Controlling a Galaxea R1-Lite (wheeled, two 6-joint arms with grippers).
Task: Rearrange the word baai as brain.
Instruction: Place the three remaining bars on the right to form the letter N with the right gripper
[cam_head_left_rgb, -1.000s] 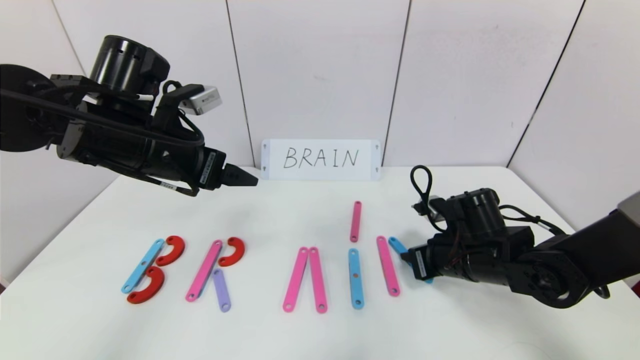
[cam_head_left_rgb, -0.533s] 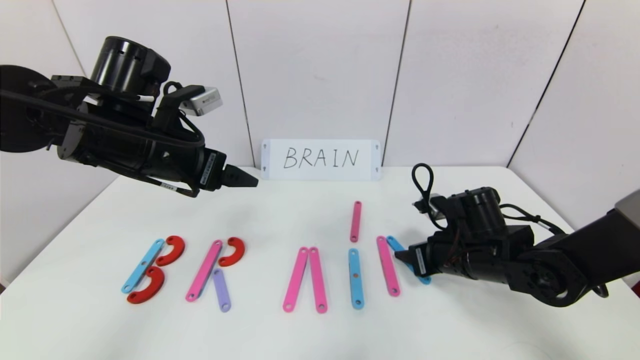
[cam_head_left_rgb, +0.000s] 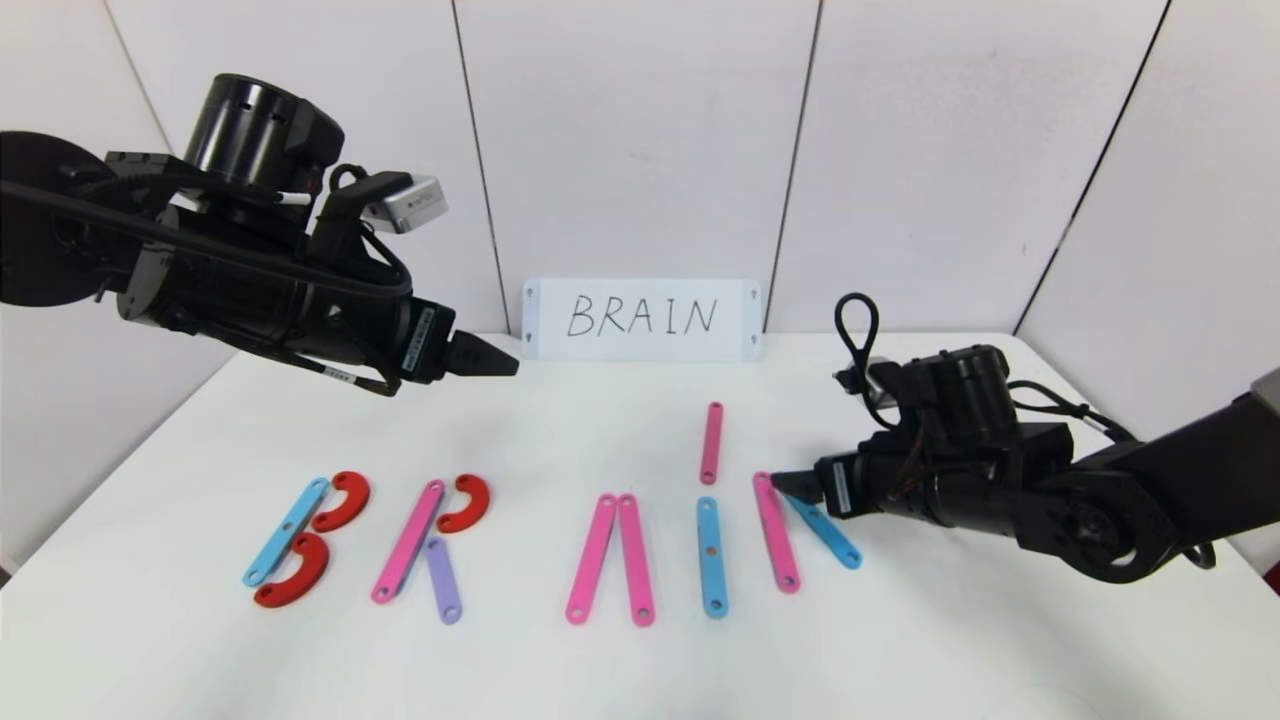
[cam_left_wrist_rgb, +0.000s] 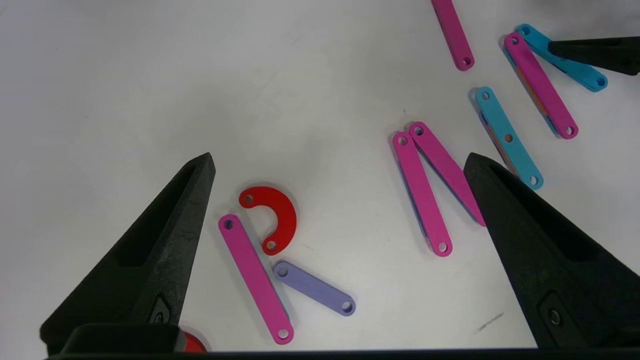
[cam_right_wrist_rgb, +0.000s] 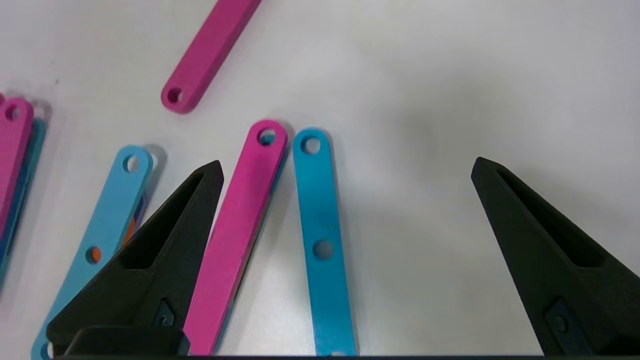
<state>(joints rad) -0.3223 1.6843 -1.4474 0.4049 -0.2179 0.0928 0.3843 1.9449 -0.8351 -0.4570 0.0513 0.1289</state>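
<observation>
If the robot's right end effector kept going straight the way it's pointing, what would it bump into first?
Probably the pink bar of the unfinished N. The right end effector, open, points toward the robot's left, its tips right by that bar's far end, above the blue bar. Its height over the table is unclear.

Flat plastic bars in pink (cam_head_left_rgb: 775, 531), blue (cam_head_left_rgb: 710, 556) and purple (cam_head_left_rgb: 442, 580) are lying on a smooth, matt white tabletop (cam_head_left_rgb: 900, 640), alongside matt red plastic arcs (cam_head_left_rgb: 466, 502). The right gripper (cam_head_left_rgb: 788, 484) and left gripper (cam_head_left_rgb: 495, 357) are showing matt black plastic fingers (cam_right_wrist_rgb: 165, 260). A white paper-like card (cam_head_left_rgb: 642, 319) is standing at the far edge.
</observation>
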